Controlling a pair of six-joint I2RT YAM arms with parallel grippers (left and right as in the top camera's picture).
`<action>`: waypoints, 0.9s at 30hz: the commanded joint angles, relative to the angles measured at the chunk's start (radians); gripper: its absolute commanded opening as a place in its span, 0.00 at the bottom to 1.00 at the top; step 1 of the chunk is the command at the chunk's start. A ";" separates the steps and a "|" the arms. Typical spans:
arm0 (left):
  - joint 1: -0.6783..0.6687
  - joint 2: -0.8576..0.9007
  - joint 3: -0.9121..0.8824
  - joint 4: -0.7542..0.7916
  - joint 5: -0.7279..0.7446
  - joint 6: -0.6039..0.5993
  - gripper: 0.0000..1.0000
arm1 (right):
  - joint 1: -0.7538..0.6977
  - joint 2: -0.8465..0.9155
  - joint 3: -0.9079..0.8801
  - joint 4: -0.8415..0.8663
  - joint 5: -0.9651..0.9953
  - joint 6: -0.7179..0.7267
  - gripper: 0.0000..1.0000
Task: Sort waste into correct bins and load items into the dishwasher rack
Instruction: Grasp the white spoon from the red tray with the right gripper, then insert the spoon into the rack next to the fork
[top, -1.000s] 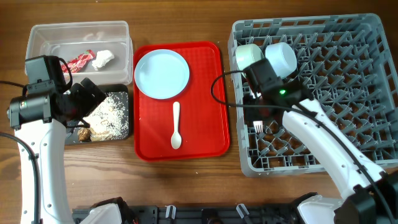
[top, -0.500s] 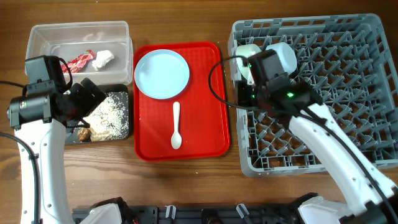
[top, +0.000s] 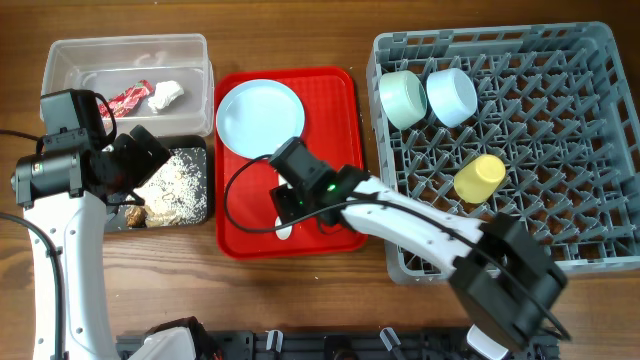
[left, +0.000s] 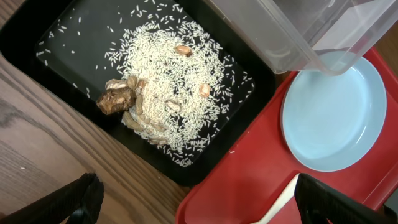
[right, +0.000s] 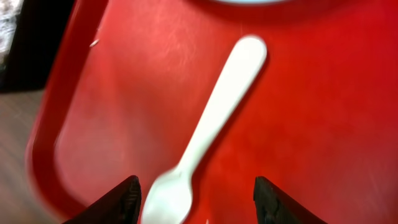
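Now the right arm has swung off the rack (top: 590, 60) at 3 o'clock and come across to the red tray (top: 340, 110) in the middle. Behind it the yellow cup (top: 480, 177) lies on its side among the pegs, and the green bowl (top: 402, 98) and blue bowl (top: 451, 95) sit at the rack's 11 o'clock corner. So the cup and bowls look loaded, and the spoon (right: 211, 124) seems next.

The right gripper (right: 198, 202) hangs low over it, fingers spread wide, holding nothing and straddling the scoop end. The spoon lies flat on the red tray, just at 6 o'clock of the plate (top: 260, 118). From overhead its long axis runs 12 to 6, handle toward the plate, scoop at 6.

At 9 o'clock the left gripper (left: 198, 186) hasn't budged. It is spread and empty, above the black tray (left: 56, 81) of rice (left: 168, 68).
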 joint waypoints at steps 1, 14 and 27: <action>0.005 -0.005 -0.001 0.000 0.001 0.005 1.00 | 0.033 0.080 0.011 0.055 0.127 0.011 0.60; 0.005 -0.005 -0.001 -0.001 0.001 0.005 1.00 | 0.035 0.166 0.011 -0.063 0.188 0.116 0.15; 0.005 -0.005 -0.001 -0.001 0.002 0.005 1.00 | -0.333 -0.382 0.011 -0.422 0.180 0.028 0.04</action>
